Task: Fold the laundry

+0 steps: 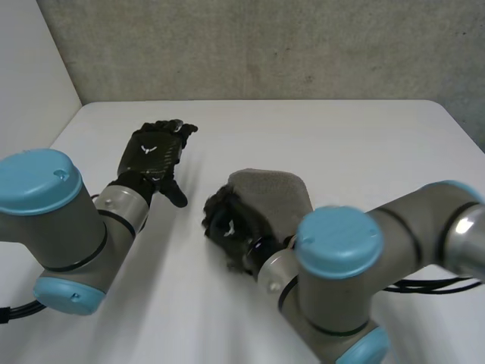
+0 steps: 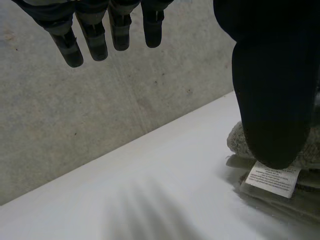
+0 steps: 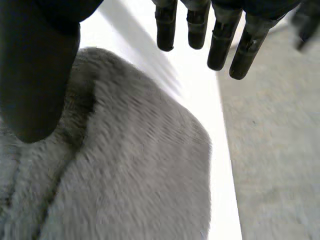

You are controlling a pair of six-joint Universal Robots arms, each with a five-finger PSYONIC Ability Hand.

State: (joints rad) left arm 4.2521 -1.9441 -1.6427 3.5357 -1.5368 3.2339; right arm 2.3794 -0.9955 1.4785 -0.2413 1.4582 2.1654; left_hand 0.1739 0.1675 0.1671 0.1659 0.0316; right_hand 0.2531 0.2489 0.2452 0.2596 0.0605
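Under the spread right robot hand (image 1: pixel 227 226) lies the towel (image 1: pixel 276 197); left robot hand (image 1: pixel 154 154) spread.

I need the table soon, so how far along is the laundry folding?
The grey towel already lies as a small, seemingly folded bundle on the table. The right hand is open over its edge; the left hand is open, apart. Little seems left, perhaps smoothing.

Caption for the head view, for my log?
Right robot hand open over the grey cloth; left robot hand open beside it, above the white table.
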